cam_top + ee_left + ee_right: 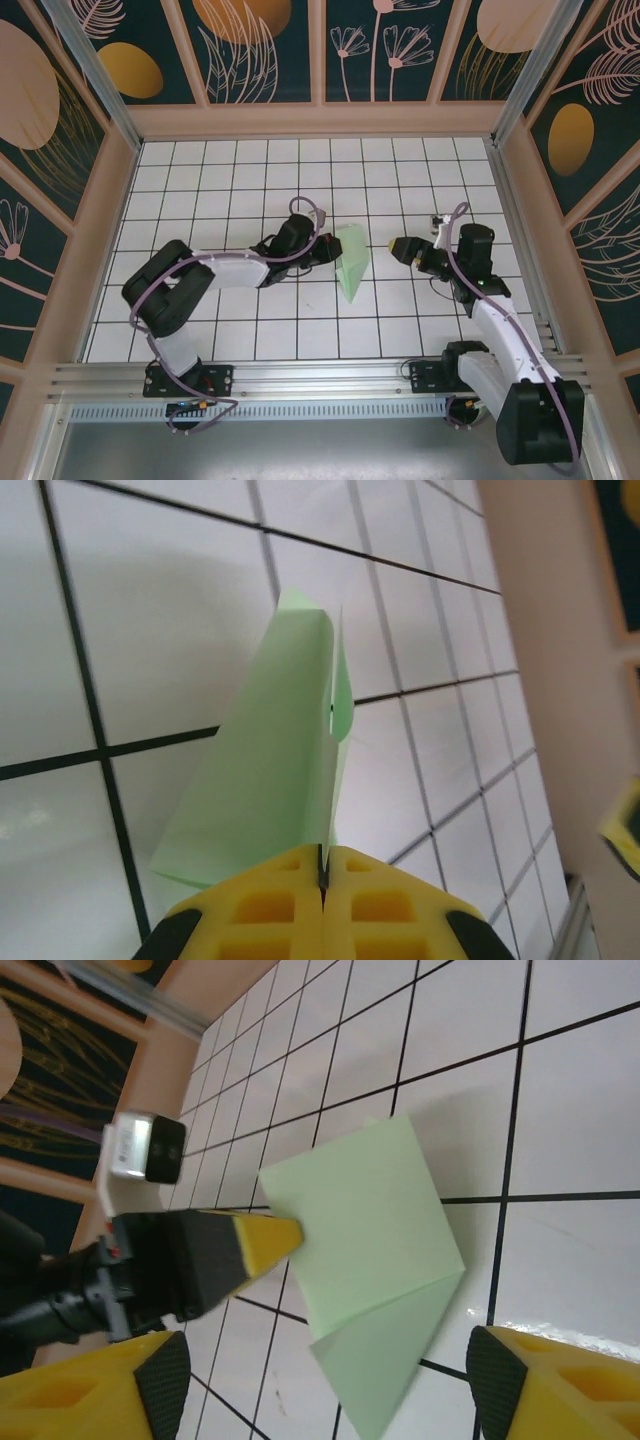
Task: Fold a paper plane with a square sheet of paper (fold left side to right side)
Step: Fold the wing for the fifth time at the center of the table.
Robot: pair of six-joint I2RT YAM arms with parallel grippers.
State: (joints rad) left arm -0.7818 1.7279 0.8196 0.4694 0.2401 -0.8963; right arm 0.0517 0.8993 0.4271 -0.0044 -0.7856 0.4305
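Left jaws together, clamped on left edge of folded sheet of paper, mid-desk; flap lifted off desk, likely for carrying rightward. Right jaws apart, near sheet, holding nothing, probably poised to pin.

White bench gridded with black lines. Surrounding wall panels are dark teal with orange and pink botanical prints.

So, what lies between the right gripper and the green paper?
Nothing but bare white table, as the top view shows: it runs from the right gripper to the green paper.
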